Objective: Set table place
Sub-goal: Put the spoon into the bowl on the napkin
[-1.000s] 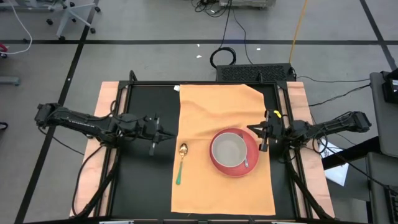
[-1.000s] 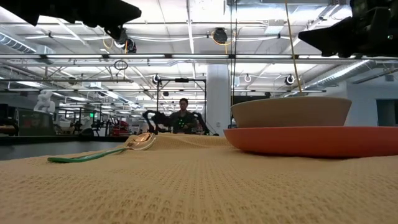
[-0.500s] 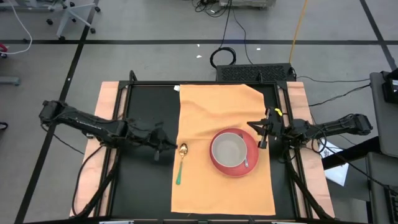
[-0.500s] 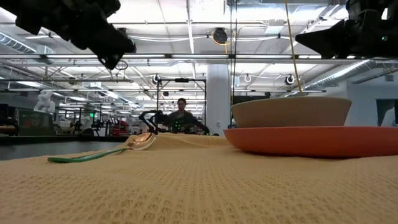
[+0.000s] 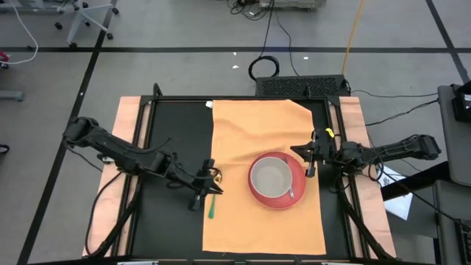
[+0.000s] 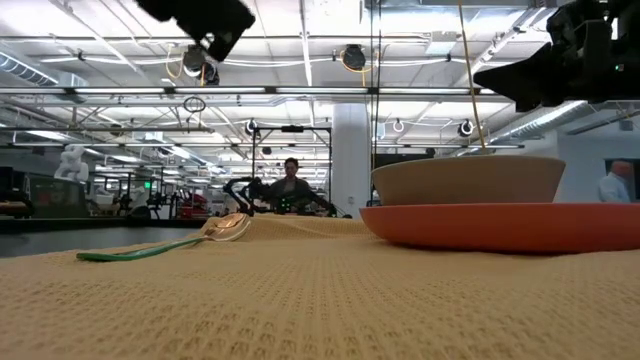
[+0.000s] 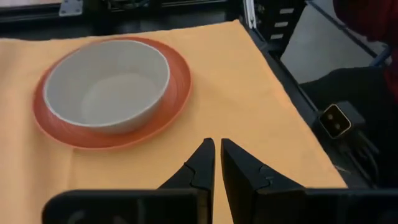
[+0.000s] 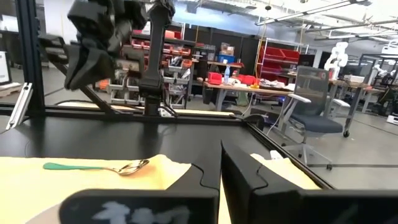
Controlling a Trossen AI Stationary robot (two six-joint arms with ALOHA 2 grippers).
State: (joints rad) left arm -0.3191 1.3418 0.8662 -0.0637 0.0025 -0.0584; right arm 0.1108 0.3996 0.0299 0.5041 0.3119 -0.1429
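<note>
The table place, a large orange-tan cloth mat [image 5: 250, 132], lies flat on the black tabletop [image 5: 176, 132]. On it sits a red plate [image 5: 294, 193] with a grey bowl [image 5: 270, 177] in it. A spoon with a green handle [image 5: 211, 208] lies along the mat's left edge. My left gripper [image 5: 210, 184] hovers shut above the spoon's bowl end, slanting down toward the plate [image 7: 112, 134], with nothing between its fingers [image 7: 216, 144]. My right gripper [image 5: 309, 158] waits shut at the mat's right edge beside the plate, raised and about level [image 8: 221, 149].
The mat's near end [image 5: 265, 235] and far end are bare cloth. The black tabletop left of the mat is bare. Frame rails [image 5: 147, 110] border the table. In the low view a person [image 6: 292, 185] sits far off in the room behind.
My left gripper has swung from over the bare black tabletop toward the table's right and near edges. It now stands above the spoon at the mat's left edge and has tipped downward. The spoon, plate and bowl lie as before.
</note>
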